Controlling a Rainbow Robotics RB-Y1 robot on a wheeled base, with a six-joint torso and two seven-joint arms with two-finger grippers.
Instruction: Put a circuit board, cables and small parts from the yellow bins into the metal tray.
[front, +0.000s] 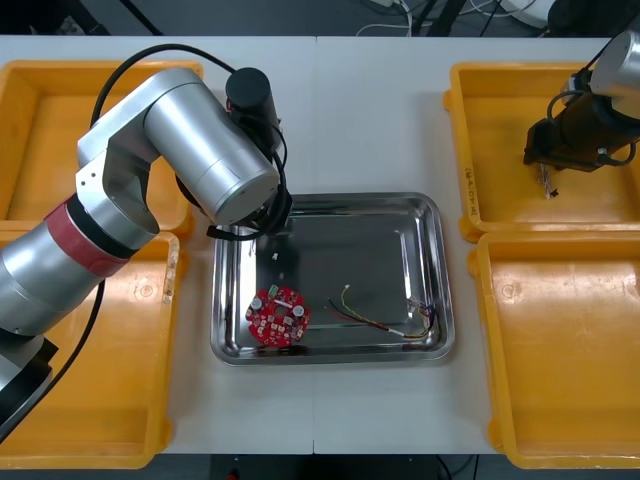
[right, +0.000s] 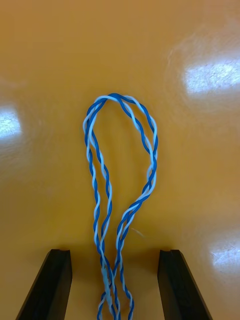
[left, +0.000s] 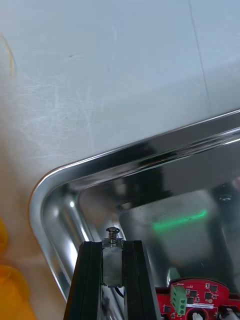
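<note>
Tray (left: 50, 186): left fingers (left: 90, 285) pinch part (left: 112, 235); right fingers (right: 50, 285) seemingly straddle cable (right: 116, 96).

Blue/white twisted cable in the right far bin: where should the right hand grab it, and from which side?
Pinch the blue and white cable at its bundled tails, where both twisted pairs run close together between the right hand's open fingers. Come straight down toward the yellow bin floor, one finger each side. The loop beyond spreads wide and seems to lie flat, a poorer pinch.
</note>
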